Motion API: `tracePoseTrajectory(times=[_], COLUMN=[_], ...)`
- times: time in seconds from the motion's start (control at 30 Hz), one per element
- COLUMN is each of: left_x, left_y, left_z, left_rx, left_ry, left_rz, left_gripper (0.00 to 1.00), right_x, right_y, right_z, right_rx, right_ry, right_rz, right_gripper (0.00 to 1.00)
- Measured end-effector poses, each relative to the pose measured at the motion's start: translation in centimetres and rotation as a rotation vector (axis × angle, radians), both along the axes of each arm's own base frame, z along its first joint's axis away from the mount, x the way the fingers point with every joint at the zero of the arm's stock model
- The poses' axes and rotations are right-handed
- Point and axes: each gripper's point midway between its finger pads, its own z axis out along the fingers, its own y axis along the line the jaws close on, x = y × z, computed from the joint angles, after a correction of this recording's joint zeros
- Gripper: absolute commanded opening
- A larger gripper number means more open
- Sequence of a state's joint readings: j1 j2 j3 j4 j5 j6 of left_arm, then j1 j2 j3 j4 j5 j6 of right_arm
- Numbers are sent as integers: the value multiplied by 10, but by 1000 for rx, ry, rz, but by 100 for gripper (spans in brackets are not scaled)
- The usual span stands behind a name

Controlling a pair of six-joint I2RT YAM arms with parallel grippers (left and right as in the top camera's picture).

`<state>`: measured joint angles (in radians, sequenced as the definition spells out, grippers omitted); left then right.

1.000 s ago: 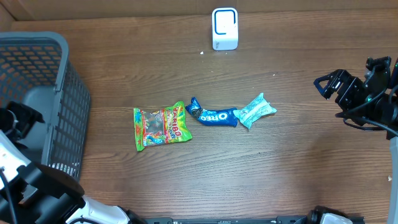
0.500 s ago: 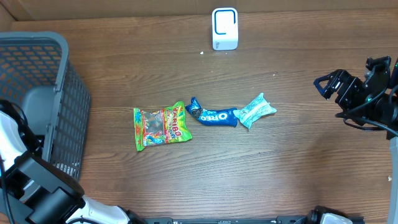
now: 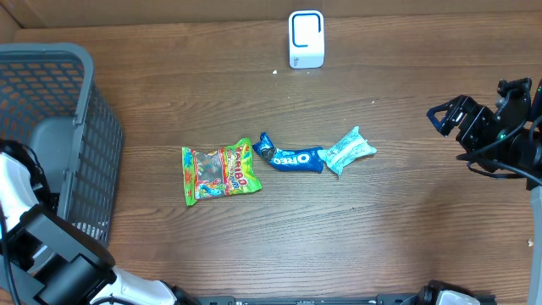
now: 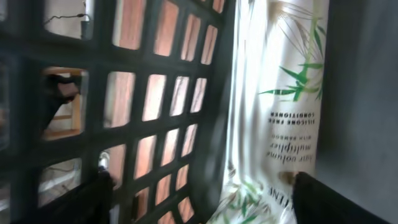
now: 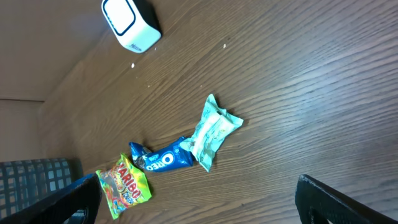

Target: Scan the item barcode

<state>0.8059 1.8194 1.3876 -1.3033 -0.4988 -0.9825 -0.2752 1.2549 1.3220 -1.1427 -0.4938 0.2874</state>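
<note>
I judge one item done, the bamboo-print pack (image 4: pixel 280 93) lying in the gray basket (image 3: pixel 51 59) before my left claw (image 4: pixel 202 183), spread wide and holding nothing, while the Haribo bag (image 3: pixel 220 174), Oreo pack (image 3: pixel 292 158) and teal packet (image 3: pixel 349 150) lie unscanned mid-table (image 3: pixel 406 237), apart from the scanner (image 3: pixel 306 39), my right claw (image 5: pixel 199 186) gaping empty.

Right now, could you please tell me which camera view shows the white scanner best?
The overhead view: the scanner shows whole, from straight above. The right wrist view catches it slanted at the frame's top edge. The left wrist view shows only basket mesh and a white pack, no scanner.
</note>
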Motion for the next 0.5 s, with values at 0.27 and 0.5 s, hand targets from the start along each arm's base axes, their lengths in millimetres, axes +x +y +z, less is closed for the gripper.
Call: tracePoseTrajectory(times=[0.27, 0.5], left_x=[-7, -2], left_y=[-1, -1], left_z=[-13, -20], left_rx=[29, 34], left_ry=[9, -25], left_rz=[4, 11], left_gripper=[76, 65], right_x=[0, 0], right_y=[0, 0], right_z=[0, 0], right_rx=[-1, -1], right_ry=[-2, -2], right_rz=[0, 0], right_gripper=[100, 100])
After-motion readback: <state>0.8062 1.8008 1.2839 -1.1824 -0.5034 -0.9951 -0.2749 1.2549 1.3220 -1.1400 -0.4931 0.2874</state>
